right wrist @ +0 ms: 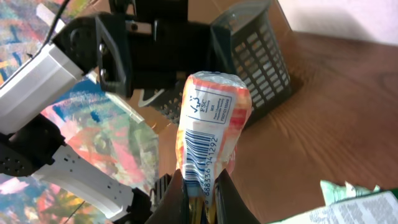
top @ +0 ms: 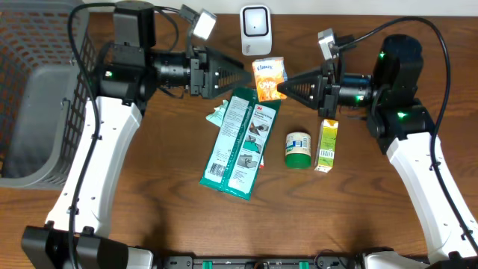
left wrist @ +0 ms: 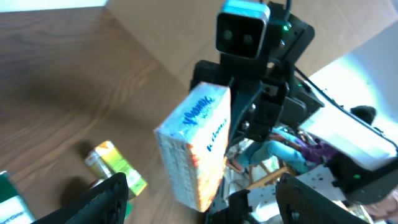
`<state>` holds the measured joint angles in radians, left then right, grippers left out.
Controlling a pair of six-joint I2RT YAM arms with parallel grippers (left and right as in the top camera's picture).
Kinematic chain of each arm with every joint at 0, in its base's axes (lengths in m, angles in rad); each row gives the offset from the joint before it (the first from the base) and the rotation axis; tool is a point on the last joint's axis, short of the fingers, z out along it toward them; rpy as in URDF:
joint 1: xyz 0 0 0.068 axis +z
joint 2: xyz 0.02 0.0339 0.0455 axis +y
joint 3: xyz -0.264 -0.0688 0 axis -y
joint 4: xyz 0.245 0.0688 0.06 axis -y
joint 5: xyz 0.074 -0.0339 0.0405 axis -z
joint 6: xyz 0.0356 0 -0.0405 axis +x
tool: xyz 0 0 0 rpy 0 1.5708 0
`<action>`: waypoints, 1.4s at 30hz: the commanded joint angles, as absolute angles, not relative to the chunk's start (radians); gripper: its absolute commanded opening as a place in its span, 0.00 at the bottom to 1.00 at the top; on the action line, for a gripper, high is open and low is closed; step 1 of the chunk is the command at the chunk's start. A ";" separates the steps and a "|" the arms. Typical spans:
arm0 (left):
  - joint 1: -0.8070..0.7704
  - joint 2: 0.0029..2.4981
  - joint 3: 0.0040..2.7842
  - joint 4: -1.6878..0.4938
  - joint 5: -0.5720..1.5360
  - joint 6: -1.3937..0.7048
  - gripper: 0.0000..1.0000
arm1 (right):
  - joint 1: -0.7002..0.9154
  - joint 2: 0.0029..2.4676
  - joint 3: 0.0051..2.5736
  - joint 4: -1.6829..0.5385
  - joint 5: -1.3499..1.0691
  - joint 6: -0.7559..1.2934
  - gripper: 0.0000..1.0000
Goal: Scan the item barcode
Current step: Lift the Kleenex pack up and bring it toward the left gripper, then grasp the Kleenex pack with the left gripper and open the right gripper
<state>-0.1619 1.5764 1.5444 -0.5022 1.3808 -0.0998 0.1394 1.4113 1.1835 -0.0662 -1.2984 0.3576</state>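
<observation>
We see the right end effector (top: 283, 88) clamped on the lower end of the orange-and-blue soft tissue pack (top: 269, 78), holding it in the air above the brown wooden tabletop (top: 172, 224) between the two arms. In the right wrist view the pack's long axis runs straight out from the fingers, and its barcode (right wrist: 200, 158) faces back toward that camera. The left end effector (top: 245, 76) stands open just to the pack's left, its fingers (left wrist: 112, 198) spread with nothing between them. The white box-shaped scanner (top: 255, 28) sits on the far side of the pack, near both arms. We judge that the right arm must hand the pack over to the left end effector.
</observation>
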 commanded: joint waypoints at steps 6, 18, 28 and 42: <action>-0.220 1.581 1.554 -0.390 1.429 -0.155 0.64 | 0.159 1.411 1.194 0.049 -1.301 0.478 0.01; -0.229 1.581 1.554 -0.360 1.430 -0.156 0.52 | 0.221 1.411 1.194 0.196 -1.291 0.524 0.01; -0.229 1.581 1.554 -0.360 1.430 -0.156 0.49 | 0.220 1.411 1.194 0.192 -1.169 0.521 0.01; -0.229 1.581 1.554 -0.360 1.429 -0.155 0.36 | 0.210 1.411 1.194 0.186 -1.149 0.515 0.01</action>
